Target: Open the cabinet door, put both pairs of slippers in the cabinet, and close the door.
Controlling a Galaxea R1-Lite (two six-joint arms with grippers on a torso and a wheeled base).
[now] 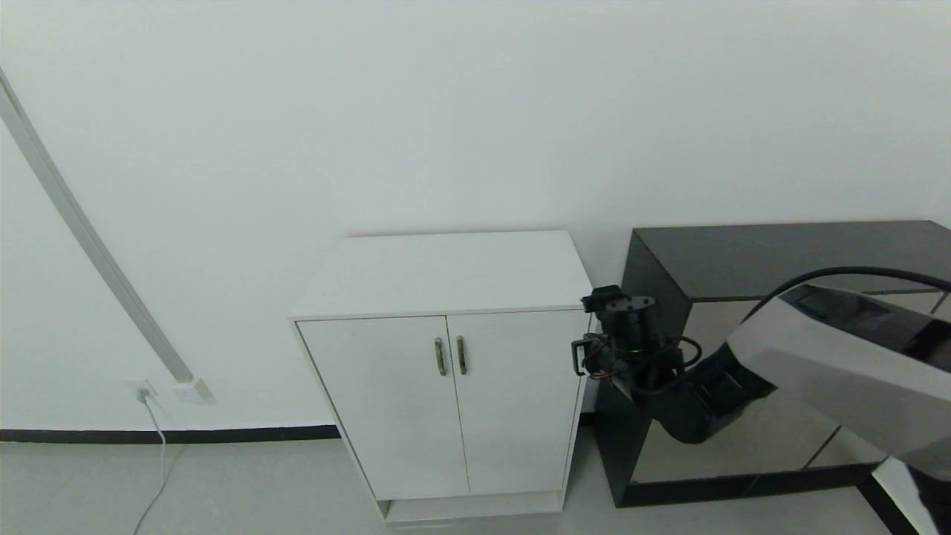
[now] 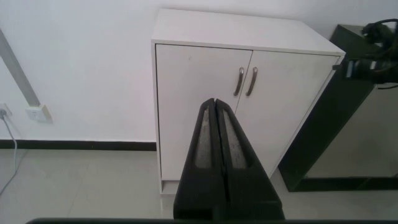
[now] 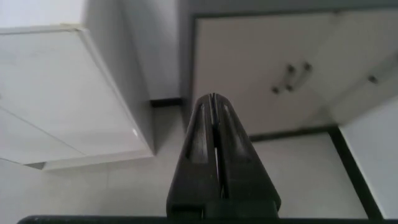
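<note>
The left gripper (image 2: 215, 101) has its two fingers pressed flat together with nothing between them. It hangs in the air in front of the white cabinet (image 1: 446, 275), well apart from it and pointing toward the door fronts. The right gripper (image 3: 214, 98) is likewise squeezed together and empty. Its arm (image 1: 817, 349) comes in from the right, bent at the wrist, and its end sits just beside the cabinet's upper right corner, in front of the glossy black cabinet (image 1: 743, 253) next to it. The white cabinet stands against the wall with both doors (image 1: 386, 401) closed flush. Its pair of slim metal handles (image 1: 450, 355) sit side by side at the middle seam, and neither gripper touches them. Low on the wall to the left, a cable hangs from a socket (image 1: 141, 390).
</note>
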